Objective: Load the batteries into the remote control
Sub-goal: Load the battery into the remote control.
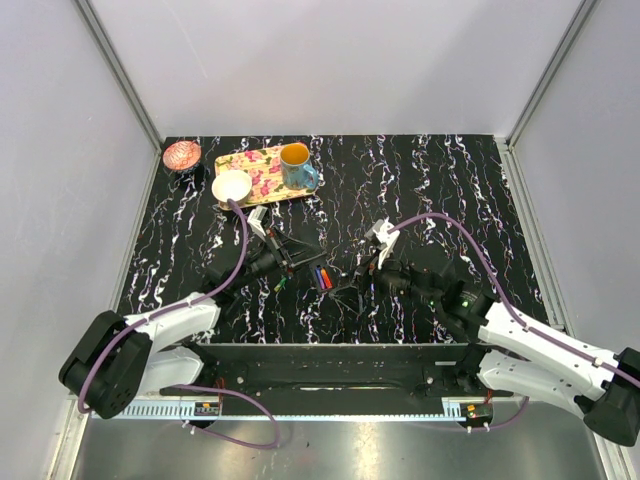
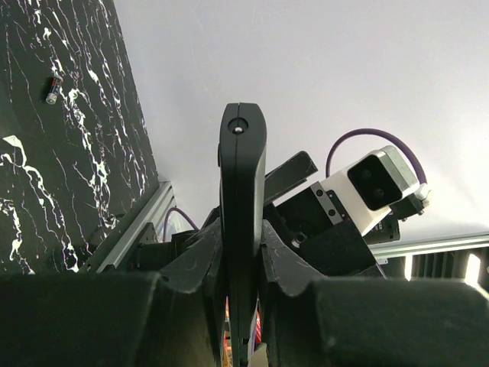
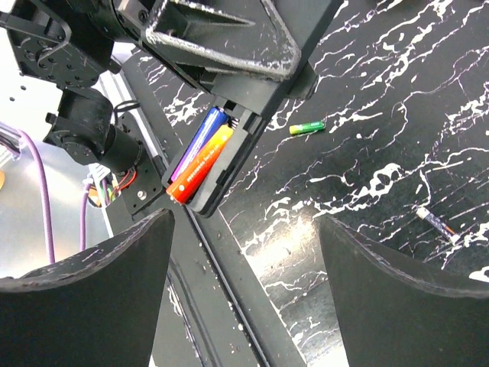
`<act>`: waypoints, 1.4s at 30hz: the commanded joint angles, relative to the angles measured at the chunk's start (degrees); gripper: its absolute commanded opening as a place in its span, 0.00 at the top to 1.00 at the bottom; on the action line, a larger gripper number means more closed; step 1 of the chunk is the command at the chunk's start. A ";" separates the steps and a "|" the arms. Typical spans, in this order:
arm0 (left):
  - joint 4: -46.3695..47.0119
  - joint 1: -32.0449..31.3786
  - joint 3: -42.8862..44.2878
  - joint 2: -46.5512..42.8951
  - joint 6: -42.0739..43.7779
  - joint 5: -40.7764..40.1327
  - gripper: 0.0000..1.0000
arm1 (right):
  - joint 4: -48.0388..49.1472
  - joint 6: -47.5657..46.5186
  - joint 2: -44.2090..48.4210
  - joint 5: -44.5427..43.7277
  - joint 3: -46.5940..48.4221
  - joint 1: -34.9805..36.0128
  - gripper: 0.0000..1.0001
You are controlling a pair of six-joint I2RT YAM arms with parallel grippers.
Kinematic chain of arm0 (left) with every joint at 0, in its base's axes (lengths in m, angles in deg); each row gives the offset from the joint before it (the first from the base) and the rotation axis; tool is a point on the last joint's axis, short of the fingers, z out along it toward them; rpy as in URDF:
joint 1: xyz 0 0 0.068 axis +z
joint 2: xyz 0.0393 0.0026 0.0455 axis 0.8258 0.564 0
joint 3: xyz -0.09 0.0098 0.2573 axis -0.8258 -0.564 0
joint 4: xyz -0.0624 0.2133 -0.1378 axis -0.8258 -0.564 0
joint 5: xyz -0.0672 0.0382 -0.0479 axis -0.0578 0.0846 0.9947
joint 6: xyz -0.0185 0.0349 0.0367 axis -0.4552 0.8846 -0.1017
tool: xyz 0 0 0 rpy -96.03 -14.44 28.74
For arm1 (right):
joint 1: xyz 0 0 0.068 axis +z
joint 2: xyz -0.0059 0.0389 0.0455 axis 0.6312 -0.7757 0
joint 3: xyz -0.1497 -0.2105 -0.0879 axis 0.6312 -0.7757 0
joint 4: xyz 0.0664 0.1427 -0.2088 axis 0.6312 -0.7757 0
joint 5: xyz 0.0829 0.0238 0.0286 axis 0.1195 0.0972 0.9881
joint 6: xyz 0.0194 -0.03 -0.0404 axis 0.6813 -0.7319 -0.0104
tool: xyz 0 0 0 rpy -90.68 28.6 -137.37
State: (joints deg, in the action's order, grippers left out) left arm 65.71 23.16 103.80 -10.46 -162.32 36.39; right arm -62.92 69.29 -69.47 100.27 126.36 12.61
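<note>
While edge-on, remote (image 2: 242,168) in end effector (image 2: 243,256)

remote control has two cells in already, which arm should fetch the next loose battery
Right. The left gripper is shut on the remote control, so it is busy. The right gripper is open and empty, with the green battery lying loose on the table in its view.
</note>
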 commanded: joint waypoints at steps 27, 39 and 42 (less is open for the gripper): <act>2.42 -2.03 0.67 -1.79 0.59 -0.49 1.00 | 5.49 1.99 -2.01 -3.23 2.19 -0.77 0.16; 3.39 -2.91 0.76 -1.88 0.32 -0.58 1.00 | 6.28 4.01 -3.94 -1.74 2.63 -1.91 0.16; 3.56 -3.08 0.84 -1.88 0.24 -0.67 1.00 | 6.55 4.45 -4.38 -1.12 2.71 -2.44 0.15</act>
State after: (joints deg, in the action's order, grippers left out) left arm 65.66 21.34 103.80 -10.66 -161.42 34.66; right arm -58.85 73.05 -72.90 100.55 126.51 11.67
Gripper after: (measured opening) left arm 0.200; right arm 0.851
